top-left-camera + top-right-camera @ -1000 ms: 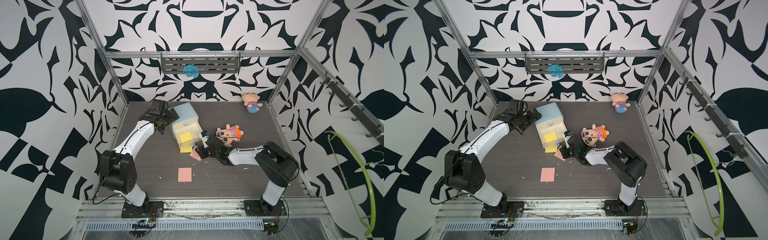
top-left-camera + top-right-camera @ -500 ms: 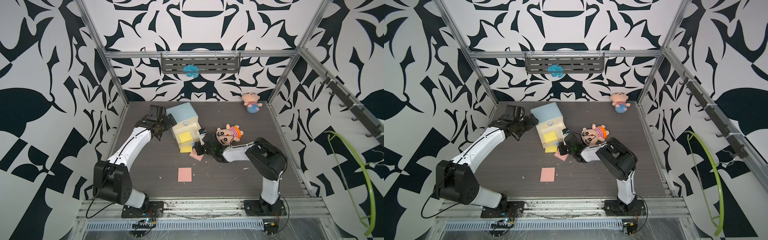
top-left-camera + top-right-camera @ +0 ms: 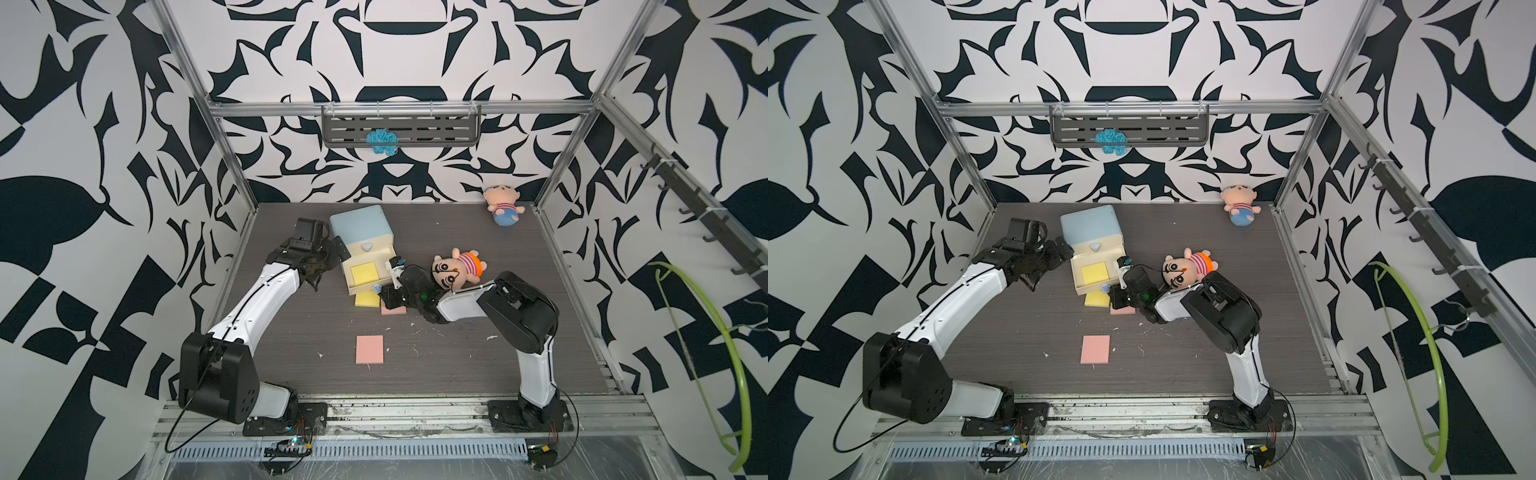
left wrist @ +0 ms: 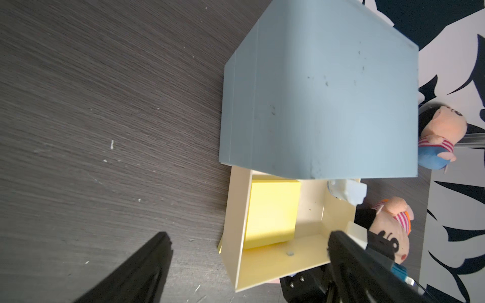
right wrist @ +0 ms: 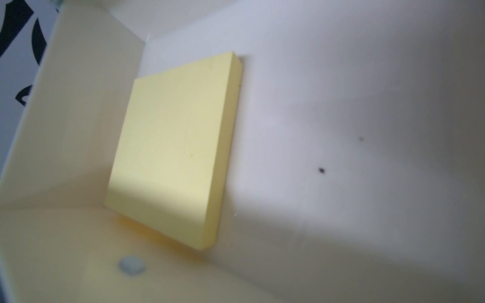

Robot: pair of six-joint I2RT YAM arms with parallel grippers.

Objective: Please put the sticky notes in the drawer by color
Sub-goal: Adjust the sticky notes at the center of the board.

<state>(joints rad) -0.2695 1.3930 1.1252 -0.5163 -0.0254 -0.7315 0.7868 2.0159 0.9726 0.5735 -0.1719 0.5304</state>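
Yellow pad (image 4: 271, 212) in open drawer (image 4: 309, 223)

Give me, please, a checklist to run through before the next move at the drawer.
1. The drawer is pulled out of the chest: ok.
2. The yellow pad lies flat inside it: ok.
3. The second yellow pad is stowed: not ok, it lies on the table, partly under the drawer front.
4. The pink pads are stowed: not ok, both lie on the table, one partly hidden by the right gripper.
5. The left gripper is open and empty beside the chest: ok.
6. The right gripper has hold of the knob: cannot tell.
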